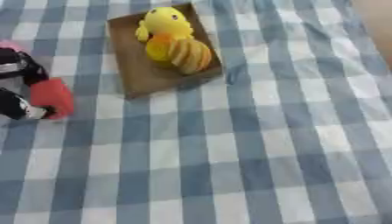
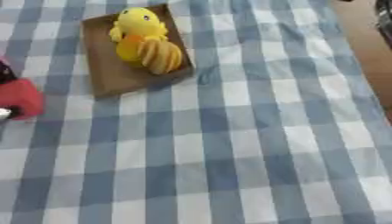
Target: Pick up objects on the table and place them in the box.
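A shallow brown box [image 1: 141,74] lies at the upper middle of the blue-and-white checked cloth. Inside it sit a yellow duck toy [image 1: 165,22] and, touching it on the near side, a yellow-orange ribbed object [image 1: 183,53]. At the left edge my black left hand [image 1: 17,68] is curled round a red object [image 1: 52,97], with fingers above and below it, left of the box and nearer to me. Most of the hand is cut off by the picture's edge. Part of my right hand shows at the top right corner of the right eye view.
The checked cloth [image 1: 229,157] covers the table. A bare brown strip [image 2: 367,39] runs down the upper right, past the cloth's edge. My right hand shows dark [image 2: 383,13] at the top right corner.
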Controlling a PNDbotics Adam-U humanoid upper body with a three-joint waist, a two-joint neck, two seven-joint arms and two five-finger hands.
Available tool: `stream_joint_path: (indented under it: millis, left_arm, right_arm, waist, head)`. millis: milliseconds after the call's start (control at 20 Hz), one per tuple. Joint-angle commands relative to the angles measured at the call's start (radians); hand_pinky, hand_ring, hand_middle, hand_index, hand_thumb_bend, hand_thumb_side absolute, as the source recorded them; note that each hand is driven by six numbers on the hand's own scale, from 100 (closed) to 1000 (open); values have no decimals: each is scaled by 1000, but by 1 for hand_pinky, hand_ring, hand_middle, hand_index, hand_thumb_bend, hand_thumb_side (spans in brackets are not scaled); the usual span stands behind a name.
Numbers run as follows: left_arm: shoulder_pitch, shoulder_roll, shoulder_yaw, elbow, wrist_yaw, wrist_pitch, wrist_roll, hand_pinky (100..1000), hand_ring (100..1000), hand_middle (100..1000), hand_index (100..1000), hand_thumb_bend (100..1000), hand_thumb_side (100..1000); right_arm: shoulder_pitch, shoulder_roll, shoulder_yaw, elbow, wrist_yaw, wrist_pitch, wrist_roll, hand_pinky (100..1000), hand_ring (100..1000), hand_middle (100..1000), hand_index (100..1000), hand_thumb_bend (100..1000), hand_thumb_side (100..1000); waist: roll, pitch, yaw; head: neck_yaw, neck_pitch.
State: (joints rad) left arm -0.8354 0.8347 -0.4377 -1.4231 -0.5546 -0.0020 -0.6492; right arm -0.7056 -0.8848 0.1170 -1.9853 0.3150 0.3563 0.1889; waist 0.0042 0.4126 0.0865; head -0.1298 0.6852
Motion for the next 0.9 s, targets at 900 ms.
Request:
stream_joint_path:
  millis: [900]
  left_arm:
    - [-233,-138,72,-12,-7,28,57,791,651,547,645,195,311]
  right_arm:
    - [-31,-13,-17,-15,-20,-3,-5,792,753,714,811,100,633]
  waist:
    - [7,-30,-17]
  head:
    - [-3,-20]
